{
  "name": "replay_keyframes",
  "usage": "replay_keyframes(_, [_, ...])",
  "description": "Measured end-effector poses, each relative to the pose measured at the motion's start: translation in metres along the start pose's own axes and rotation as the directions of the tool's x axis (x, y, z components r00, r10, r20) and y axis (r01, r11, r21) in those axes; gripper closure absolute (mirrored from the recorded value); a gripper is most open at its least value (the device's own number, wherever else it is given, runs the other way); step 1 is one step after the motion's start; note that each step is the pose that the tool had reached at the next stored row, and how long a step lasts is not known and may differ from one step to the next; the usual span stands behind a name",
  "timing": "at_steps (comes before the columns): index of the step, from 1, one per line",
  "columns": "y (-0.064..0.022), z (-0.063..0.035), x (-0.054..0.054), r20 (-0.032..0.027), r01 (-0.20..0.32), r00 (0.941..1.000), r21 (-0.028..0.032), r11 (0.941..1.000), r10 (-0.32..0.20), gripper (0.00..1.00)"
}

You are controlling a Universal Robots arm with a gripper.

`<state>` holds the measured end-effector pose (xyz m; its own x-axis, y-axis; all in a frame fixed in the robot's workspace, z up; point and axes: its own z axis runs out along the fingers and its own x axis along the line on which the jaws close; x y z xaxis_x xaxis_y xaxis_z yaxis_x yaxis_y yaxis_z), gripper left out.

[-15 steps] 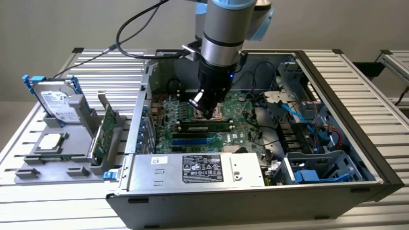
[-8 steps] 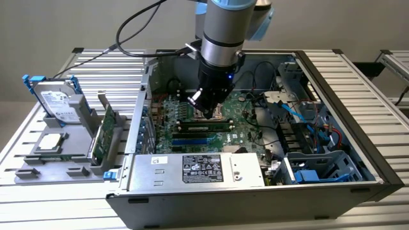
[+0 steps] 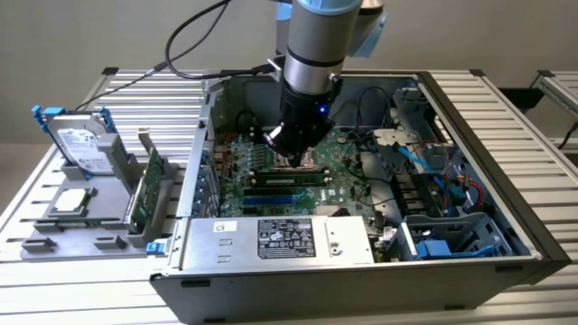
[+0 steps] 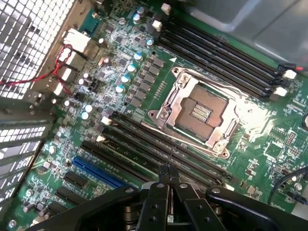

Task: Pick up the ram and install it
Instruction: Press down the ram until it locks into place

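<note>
End effector (image 4: 168,169), fingers pressed together, empty, above one ram (image 3: 289,179) seated in motherboard (image 4: 269,139).

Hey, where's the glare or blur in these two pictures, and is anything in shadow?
Wrist view: strong glare on the metal CPU socket frame, and the gripper at the frame edge looks soft. Exterior view: even light, the motherboard is shaded under the arm, and a blue light glows on the gripper.

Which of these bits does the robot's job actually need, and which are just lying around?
For the job: gripper; ram, in a motherboard slot close by the gripper.

Just lying about: hard drive, processor chip and green card on the grey rack; power supply.
</note>
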<state>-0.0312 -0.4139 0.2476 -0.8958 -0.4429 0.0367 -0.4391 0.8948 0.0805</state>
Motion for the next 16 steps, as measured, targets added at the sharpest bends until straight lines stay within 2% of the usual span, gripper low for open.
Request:
replay_keyframes(4, [-0.0001, 0.0000, 0.0000, 0.0053, -0.066, 0.9978, -0.0026, 0.9978, 0.066, 0.89])
replay_keyframes(8, [-0.0001, 0.0000, 0.0000, 0.0105, -0.133, 0.9911, -0.0056, 0.9911, 0.133, 0.89])
replay_keyframes(12, [-0.0002, 0.0000, 0.0001, 0.0154, -0.199, 0.9799, -0.0090, 0.9800, 0.199, 0.89])
replay_keyframes(16, [-0.0002, 0.0000, 0.0001, 0.0201, -0.264, 0.9643, -0.0126, 0.9645, 0.264, 0.89])
